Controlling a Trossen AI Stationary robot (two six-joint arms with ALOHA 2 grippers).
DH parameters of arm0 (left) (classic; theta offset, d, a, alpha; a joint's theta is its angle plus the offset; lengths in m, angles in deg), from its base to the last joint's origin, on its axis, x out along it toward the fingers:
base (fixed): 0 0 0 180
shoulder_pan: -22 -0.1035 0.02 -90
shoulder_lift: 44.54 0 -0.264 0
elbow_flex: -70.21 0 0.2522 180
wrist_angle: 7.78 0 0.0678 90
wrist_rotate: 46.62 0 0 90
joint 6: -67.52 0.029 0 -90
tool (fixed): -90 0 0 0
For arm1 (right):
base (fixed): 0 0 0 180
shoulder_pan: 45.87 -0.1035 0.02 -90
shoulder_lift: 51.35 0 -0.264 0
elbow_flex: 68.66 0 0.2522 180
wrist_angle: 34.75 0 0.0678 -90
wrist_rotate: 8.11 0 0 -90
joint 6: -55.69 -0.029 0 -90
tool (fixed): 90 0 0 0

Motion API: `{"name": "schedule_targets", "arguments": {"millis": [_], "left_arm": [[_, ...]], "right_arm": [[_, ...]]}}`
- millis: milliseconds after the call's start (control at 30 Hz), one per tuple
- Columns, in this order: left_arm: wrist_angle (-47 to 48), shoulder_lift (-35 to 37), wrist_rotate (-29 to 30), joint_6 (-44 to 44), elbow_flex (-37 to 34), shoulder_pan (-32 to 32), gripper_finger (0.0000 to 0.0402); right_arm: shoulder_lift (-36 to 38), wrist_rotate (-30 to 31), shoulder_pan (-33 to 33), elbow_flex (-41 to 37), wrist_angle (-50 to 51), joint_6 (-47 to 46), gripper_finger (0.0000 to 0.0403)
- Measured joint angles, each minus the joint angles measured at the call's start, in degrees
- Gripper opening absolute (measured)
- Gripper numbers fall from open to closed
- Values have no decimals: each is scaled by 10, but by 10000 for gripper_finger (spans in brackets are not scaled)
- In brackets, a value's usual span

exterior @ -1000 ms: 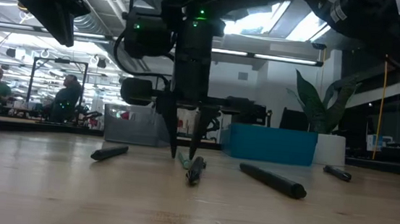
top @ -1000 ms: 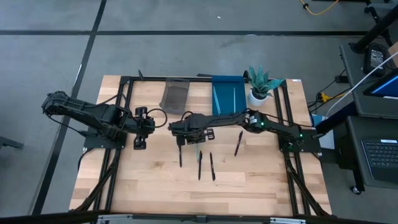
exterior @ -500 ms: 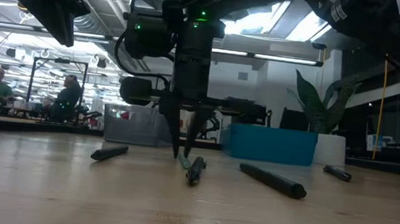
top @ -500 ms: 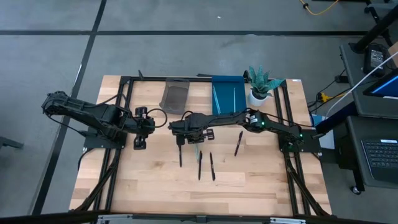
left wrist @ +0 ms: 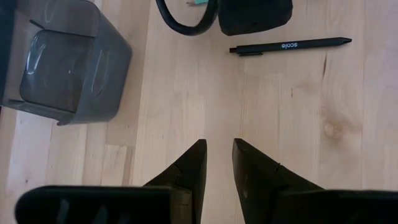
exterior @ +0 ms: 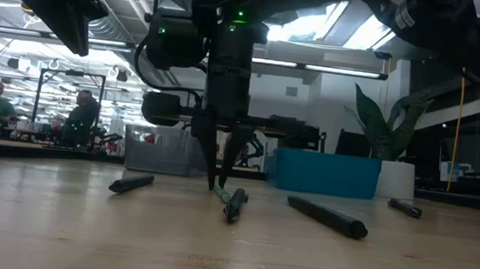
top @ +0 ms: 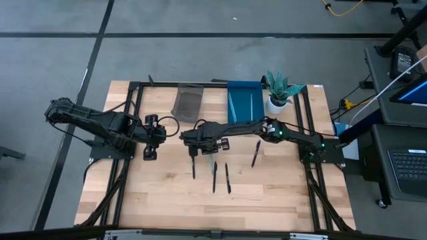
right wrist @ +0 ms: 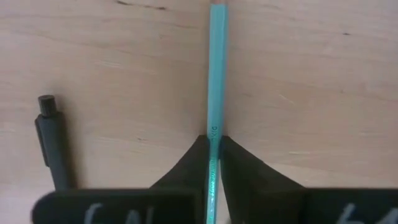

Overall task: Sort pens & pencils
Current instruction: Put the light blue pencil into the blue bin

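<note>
Teal wood is now pinched between the fingers of the right gripper: the jaws, wider a second ago, have been closed onto the teal pencil lying near the middle of the tabletop, so a lift can be judged next. A black pen lies just beside it, apart. The blue bin and grey bin stand at the far edge. The left gripper, narrowly parted and empty, waits toward the left edge.

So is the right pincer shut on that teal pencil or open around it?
Shut on it: in the wrist view the right pincer has both fingers pressed against the teal pencil, which lies flat on the table.
</note>
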Motion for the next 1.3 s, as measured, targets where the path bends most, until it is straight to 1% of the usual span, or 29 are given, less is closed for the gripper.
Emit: {"name": "schedule_targets", "arguments": {"millis": [200, 600, 733, 1033, 1300], "left_arm": [[0, 0, 0, 0, 0, 0, 73], [0, 0, 0, 0, 0, 0, 73], [0, 0, 0, 0, 0, 0, 73], [-4, 0, 0, 0, 0, 0, 73], [-5, 0, 0, 0, 0, 0, 73]], "right_arm": [[-1, 12, 1, 11, 3, 2, 28], [-1, 13, 1, 19, 8, 2, 29], [2, 17, 2, 36, 29, 2, 34], [29, 28, 6, 36, 67, 2, 36], [58, 34, 14, 36, 122, 2, 33]]}}
